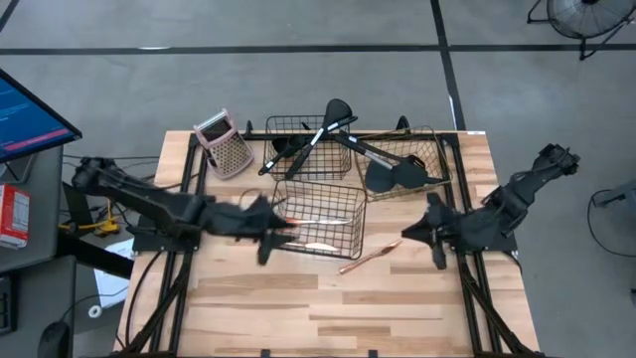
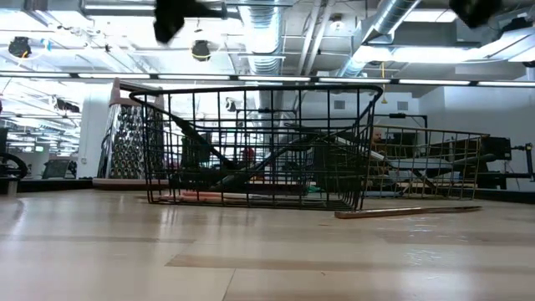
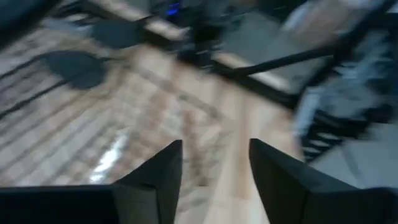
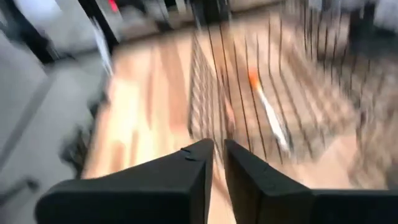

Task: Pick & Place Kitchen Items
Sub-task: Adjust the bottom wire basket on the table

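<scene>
Left pincer (image 1: 266, 237): partly open, empty, at front wire basket (image 1: 320, 215) | Right pincer (image 1: 425, 239): narrow gap, empty, near copper-handled utensil (image 1: 370, 257) on bench (image 1: 328, 298)

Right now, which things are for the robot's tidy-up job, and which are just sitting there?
For the job:
copper-handled utensil on the table
black ladles and spatulas in the far baskets
orange-handled piece in the near basket

Just there:
box grater
wire baskets
</scene>
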### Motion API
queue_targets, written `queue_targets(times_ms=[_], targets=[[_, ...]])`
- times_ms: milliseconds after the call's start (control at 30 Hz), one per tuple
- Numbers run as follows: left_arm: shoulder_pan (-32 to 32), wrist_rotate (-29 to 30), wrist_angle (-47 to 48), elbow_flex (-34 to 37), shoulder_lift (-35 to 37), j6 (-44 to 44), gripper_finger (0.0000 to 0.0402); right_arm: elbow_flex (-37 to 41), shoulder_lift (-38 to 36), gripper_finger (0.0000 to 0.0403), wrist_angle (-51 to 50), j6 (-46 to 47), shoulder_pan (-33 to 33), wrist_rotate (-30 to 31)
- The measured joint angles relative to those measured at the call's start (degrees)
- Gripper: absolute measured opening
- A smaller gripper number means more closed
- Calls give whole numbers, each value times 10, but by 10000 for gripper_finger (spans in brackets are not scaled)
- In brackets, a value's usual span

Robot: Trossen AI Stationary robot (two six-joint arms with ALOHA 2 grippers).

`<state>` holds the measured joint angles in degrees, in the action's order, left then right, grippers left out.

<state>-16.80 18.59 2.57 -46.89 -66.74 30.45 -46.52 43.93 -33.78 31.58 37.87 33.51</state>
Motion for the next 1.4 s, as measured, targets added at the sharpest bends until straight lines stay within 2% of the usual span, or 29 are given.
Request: queue_targets(times_ms=[67,167,267,333,433,533,800,1067,1233,1400], targets=[[-42,6,1,-2,17,0,144,0,22,33,-52,43,1,-20],[-113,29,16,-1,16,25,92,1,72,14,-77,66,8,-48],[-173,54,20,-1,-17,79,25,1,128,4,-60,62,17,-54],[-205,81,20,-1,-53,113,9,1,165,7,-46,60,23,-53],[-232,123,-4,-1,-119,154,4,1,216,8,-17,50,25,-63],[-236,139,-19,-1,-184,188,1,1,258,3,36,11,21,-96],[-189,151,-39,0,-293,245,1,1,356,2,168,-93,-48,-150],[-147,150,-90,0,-297,243,1,0,396,2,210,-155,-115,-157],[-137,148,-100,0,-292,238,1,1,409,4,205,-150,-157,-159],[-145,124,-129,-1,-292,237,1,1,392,2,204,-149,-166,-163]])
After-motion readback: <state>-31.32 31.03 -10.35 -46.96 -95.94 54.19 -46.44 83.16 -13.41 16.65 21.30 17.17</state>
